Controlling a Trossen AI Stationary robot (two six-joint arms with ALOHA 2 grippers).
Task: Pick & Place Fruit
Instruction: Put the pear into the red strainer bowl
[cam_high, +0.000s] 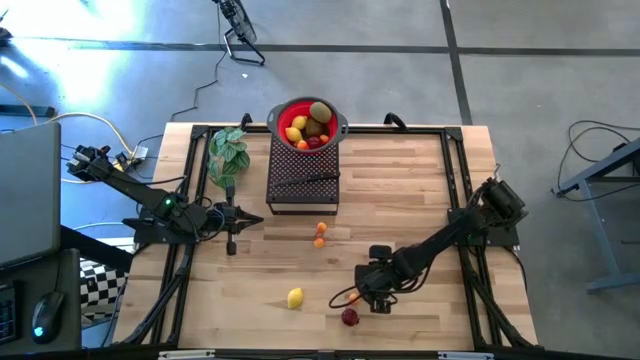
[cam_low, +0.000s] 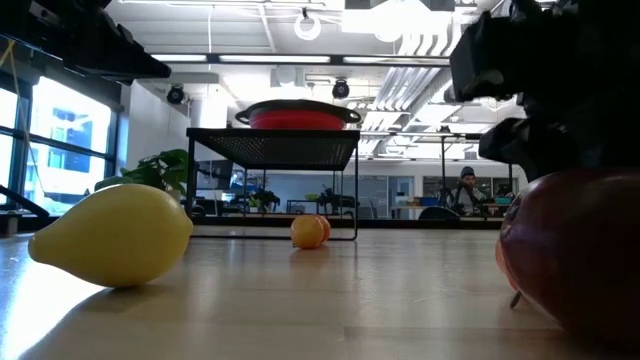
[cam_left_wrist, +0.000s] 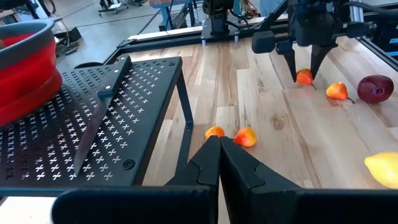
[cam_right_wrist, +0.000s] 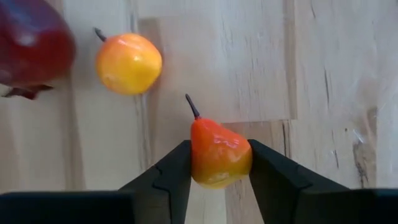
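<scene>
A small orange-red pear-shaped fruit (cam_right_wrist: 219, 152) with a dark stem lies on the wooden table between the fingers of my right gripper (cam_right_wrist: 219, 168), near the table's front right. My right gripper (cam_left_wrist: 304, 73) points steeply down and is shut on it. Beside it lie an orange-yellow fruit (cam_right_wrist: 128, 62) and a dark red fruit (cam_right_wrist: 31, 40). A yellow lemon (cam_high: 295, 297) lies to the left of them. Two tiny orange fruits (cam_high: 319, 235) lie mid-table. My left gripper (cam_left_wrist: 219, 146) hangs shut and holds nothing at the table's left, near the rack. My right gripper pinches the orange-red fruit's wide lower body (cam_right_wrist: 205, 163) between its two fingers, one on each side. The fingers come from above, slanting steeply down. The fruit lies on the table with its stem (cam_right_wrist: 193, 106) pointing away from the gripper.
A red bowl (cam_high: 307, 122) holding several fruits stands at the table's far edge. A black perforated rack (cam_high: 303, 175) under it carries a black-handled knife. A green leafy plant (cam_high: 228, 150) stands at the far left. Bare wood lies between the rack and the lemon.
</scene>
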